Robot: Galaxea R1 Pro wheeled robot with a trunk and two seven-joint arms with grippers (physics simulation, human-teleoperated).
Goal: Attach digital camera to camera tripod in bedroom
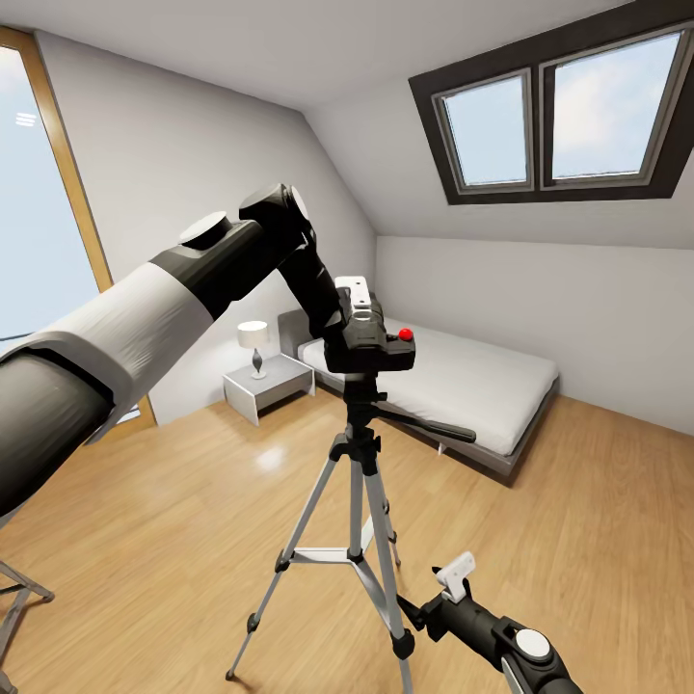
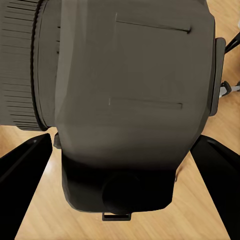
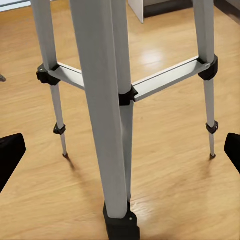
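The black digital camera (image 1: 370, 348), red button on top, sits on the pan head of the silver-legged camera tripod (image 1: 355, 520) in the middle of the bedroom. My left gripper (image 1: 355, 301) comes down on it from above. In the left wrist view the digital camera (image 2: 130, 100) lies between the dark fingers (image 2: 27, 167), whose tips touch its sides. My right gripper (image 1: 455, 576) hangs low beside the tripod's legs (image 3: 102, 110), open with nothing in it, the fingers (image 3: 9, 155) wide apart.
A low grey bed (image 1: 482, 395) stands behind the tripod, with a nightstand (image 1: 270, 386) and lamp (image 1: 253, 342) to its left. Skylights (image 1: 564, 111) are in the sloped ceiling. A tall window (image 1: 39, 202) is at left. A metal stool leg (image 1: 14, 590) shows at lower left.
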